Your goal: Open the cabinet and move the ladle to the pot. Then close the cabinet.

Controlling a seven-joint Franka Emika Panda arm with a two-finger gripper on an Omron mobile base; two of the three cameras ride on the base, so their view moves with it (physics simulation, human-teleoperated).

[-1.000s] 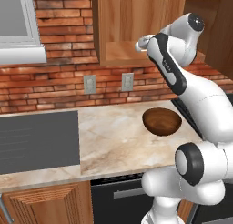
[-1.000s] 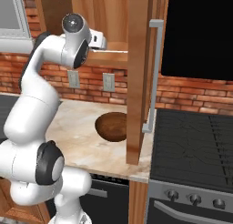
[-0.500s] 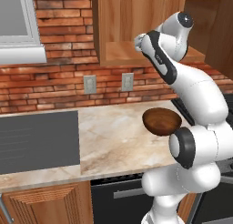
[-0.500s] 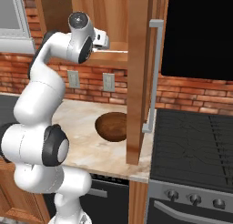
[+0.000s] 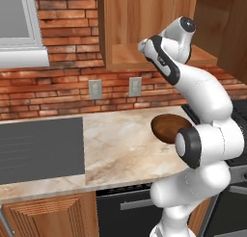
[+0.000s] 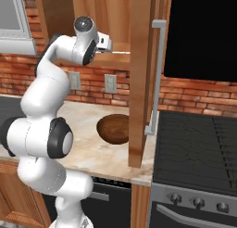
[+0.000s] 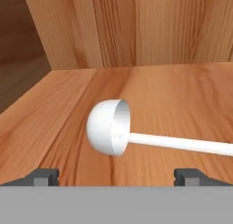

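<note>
On cabinet (image 6: 139,74) shelf, ladle (image 7: 109,127) lies — handle cut off at edge; jaws apart, seemingly not touching it.

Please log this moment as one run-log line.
cabinet: open | ladle: on shelf, ungrasped | gripper: open, facing ladle

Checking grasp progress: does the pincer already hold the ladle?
No: the ladle lies free on the cabinet shelf, and the pincer fingertips stand wide apart short of it.

We see a red brick wall (image 5: 67,94) with two outlets (image 5: 95,88), a marble surface (image 5: 120,144), a black stove (image 6: 199,148) at right and a window (image 5: 17,26) far left.
</note>
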